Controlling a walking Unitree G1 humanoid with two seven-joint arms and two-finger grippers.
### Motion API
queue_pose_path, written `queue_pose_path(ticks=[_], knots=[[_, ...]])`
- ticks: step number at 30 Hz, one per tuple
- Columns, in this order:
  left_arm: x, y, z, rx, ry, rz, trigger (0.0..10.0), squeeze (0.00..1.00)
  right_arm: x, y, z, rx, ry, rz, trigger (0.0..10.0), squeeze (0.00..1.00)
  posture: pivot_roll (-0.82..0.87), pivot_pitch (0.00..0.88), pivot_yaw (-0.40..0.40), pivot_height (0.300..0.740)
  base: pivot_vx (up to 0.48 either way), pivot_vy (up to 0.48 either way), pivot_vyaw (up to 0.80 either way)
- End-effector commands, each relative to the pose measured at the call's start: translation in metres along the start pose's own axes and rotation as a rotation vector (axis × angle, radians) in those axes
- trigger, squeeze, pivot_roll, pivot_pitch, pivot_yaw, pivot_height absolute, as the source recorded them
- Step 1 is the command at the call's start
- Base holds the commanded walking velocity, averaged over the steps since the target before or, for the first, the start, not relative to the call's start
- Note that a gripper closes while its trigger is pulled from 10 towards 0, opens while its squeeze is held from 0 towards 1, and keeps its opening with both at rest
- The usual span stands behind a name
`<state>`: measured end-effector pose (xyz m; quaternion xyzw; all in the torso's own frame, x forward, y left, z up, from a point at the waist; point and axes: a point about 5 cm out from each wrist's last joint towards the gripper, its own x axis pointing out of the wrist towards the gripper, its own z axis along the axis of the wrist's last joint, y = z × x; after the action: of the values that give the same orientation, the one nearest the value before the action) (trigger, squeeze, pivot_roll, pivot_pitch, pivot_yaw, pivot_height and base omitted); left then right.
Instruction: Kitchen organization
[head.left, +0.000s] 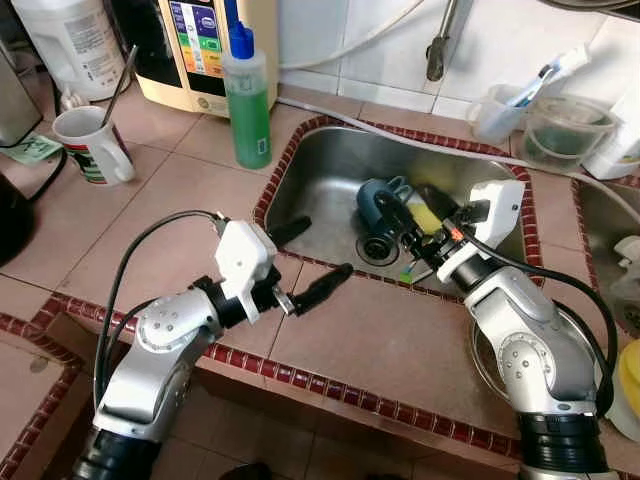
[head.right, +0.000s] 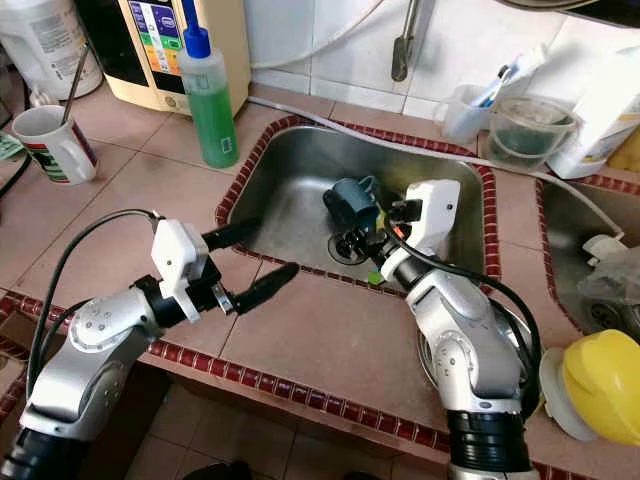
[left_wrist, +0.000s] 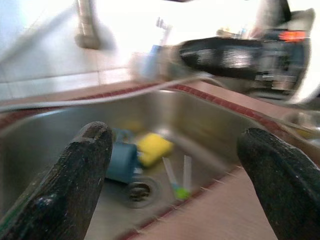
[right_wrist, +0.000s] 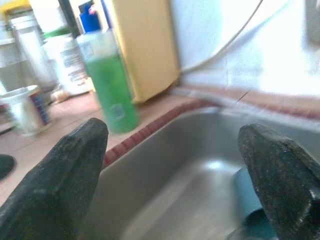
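Partly behind right claw (head.left: 412, 222): yellow sponge (head.left: 424, 216)

Right pincer (head.right: 368, 232) open over sink (head.right: 290, 180), beside teal cup (head.right: 350, 203).

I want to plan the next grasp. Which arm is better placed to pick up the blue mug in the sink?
Right. The right gripper is open, over the sink beside the blue mug. The left gripper, also open, hovers at the sink's near left edge, farther from the mug.
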<state>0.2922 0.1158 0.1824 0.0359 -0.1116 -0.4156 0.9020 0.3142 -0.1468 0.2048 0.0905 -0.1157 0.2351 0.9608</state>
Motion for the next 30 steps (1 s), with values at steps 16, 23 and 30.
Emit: queue_pose_path(ticks=[16,23,30], knots=[[-0.009,0.05,-0.011,0.011,0.034,0.481,10.0,0.0,-0.014,-0.018,0.008,-0.297,-0.149,-0.272,10.0,0.8,0.04,0.0,-0.02,0.74,0.0,0.0,0.0],[-0.017,0.046,-0.021,-0.015,0.038,0.566,10.0,0.0,-0.029,-0.009,-0.006,-0.334,-0.152,-0.326,10.0,0.0,0.03,0.0,-0.013,0.74,0.0,0.0,0.0],[-0.021,0.032,-0.032,-0.029,0.035,0.596,10.0,0.0,-0.042,0.0,-0.023,-0.375,-0.137,-0.358,10.0,0.0,0.04,0.0,-0.015,0.74,0.0,0.0,0.0]])
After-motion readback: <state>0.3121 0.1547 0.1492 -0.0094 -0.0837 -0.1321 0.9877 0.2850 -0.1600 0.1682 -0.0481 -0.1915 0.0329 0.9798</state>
